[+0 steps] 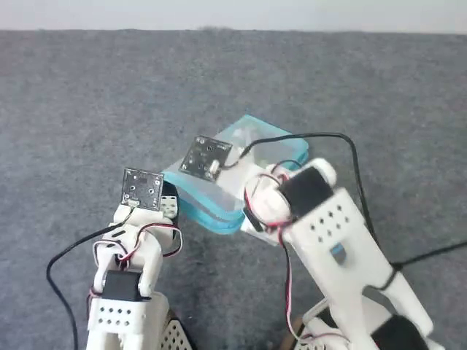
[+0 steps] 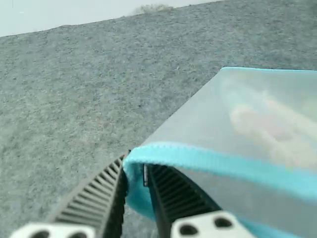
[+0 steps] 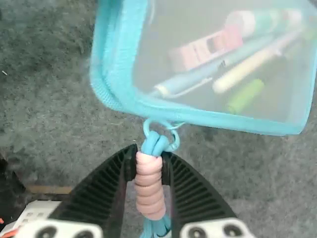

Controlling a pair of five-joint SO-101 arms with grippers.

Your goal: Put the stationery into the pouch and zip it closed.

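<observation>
Right pincer [image 3: 148, 156] squeezed tight on the pink zip pull [image 3: 148, 186]; left pincer [image 2: 134, 166] pinching the pouch [image 2: 223, 114] corner. Stationery [image 3: 237, 69] already inside, pouch held up off the grey table [image 2: 74, 99]. Zipping step, most likely. Next: hold the corner still, pull the zip straight along.

You get soft, even light in the high view: grey mat [image 1: 87, 95] flatly lit, faint shadows tucked just under the arms [image 1: 343, 240], and the pale wall strip [image 1: 233, 13] brightest along the far edge. Left wrist view is bright. The pouch [image 2: 237, 129] face washes out pale, with shade inside the left gripper [image 2: 134, 163]. Right wrist view is dimmer: the mat goes dark beside the right gripper [image 3: 148, 153], while the pink zipper pull [image 3: 149, 186] is well lit.
</observation>
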